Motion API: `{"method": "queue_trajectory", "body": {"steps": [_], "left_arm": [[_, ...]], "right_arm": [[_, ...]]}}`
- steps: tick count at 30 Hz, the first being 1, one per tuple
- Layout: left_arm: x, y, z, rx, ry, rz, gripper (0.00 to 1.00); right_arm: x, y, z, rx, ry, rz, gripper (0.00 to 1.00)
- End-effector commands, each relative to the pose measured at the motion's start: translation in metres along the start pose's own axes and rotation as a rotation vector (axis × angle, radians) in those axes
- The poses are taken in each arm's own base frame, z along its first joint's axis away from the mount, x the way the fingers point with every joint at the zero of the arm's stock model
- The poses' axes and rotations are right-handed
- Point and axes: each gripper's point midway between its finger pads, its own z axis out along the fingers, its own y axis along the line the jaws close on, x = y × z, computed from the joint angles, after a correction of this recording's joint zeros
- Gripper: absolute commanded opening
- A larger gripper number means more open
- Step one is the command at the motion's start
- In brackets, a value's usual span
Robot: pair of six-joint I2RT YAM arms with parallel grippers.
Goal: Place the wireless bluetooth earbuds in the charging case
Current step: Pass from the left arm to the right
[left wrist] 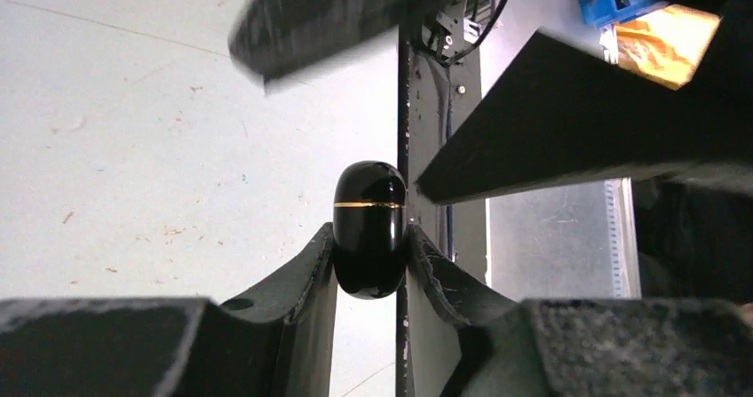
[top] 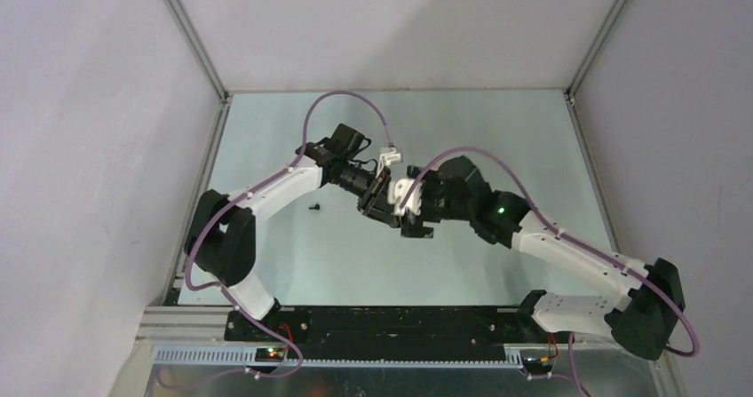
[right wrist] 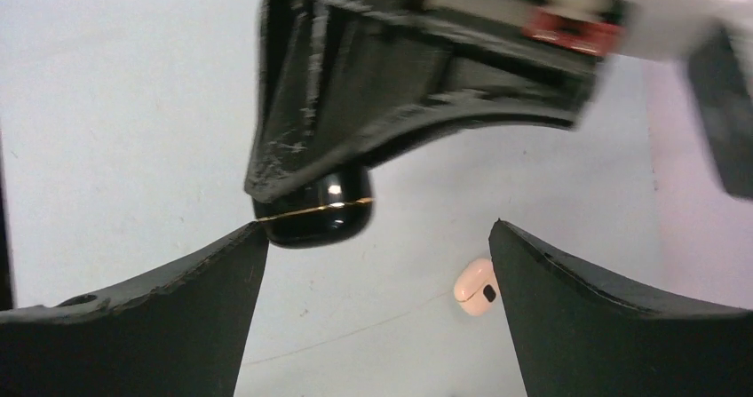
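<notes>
My left gripper [left wrist: 370,230] is shut on a glossy black charging case [left wrist: 368,210] with a gold seam line, closed, held above the table. In the right wrist view the same black case [right wrist: 317,219] hangs from the left gripper's fingers [right wrist: 293,148], just beyond my right gripper's left fingertip. My right gripper [right wrist: 378,228] is open and empty, facing the left one. In the top view the two grippers meet mid-table, left [top: 380,203] and right [top: 410,209]. One tiny black earbud [top: 313,208] lies on the table left of them. The other earbuds are out of view.
A pale pinkish-white closed case [right wrist: 476,287] lies on the table below, close to my right gripper's right finger. Grey walls with metal rails enclose the table at the left [top: 200,184] and the right [top: 593,175].
</notes>
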Motion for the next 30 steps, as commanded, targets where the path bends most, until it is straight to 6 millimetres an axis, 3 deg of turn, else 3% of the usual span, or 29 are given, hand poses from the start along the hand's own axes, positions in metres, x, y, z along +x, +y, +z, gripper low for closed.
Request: {"method": "queue_trajectory", "body": {"steps": [1,6,9,12,19,22,30], "left_arm": [[-0.031,-0.023,-0.014,-0.033,-0.067,0.171,0.13],[-0.058,-0.027,-0.037,-0.181,-0.148,0.276,0.13],[-0.074,-0.035,-0.056,-0.278,-0.197,0.355,0.13],[-0.087,-0.047,-0.067,-0.31,-0.246,0.411,0.13],[-0.093,-0.055,-0.055,-0.212,-0.382,0.312,0.13],[-0.086,-0.05,-0.048,-0.187,-0.391,0.274,0.13],[-0.09,-0.054,-0.043,-0.122,-0.427,0.257,0.13]], "right_arm": [[-0.063,-0.019,-0.044,-0.058,-0.258,0.226,0.99],[-0.09,-0.047,-0.078,-0.154,-0.45,0.505,0.99],[-0.09,-0.073,-0.096,-0.178,-0.536,0.64,0.99],[-0.099,-0.083,-0.106,-0.233,-0.607,0.696,0.95],[-0.104,-0.064,-0.102,-0.275,-0.642,0.629,0.87],[-0.101,-0.058,-0.1,-0.261,-0.639,0.608,0.83],[-0.083,-0.044,-0.081,-0.269,-0.6,0.578,0.77]]}}
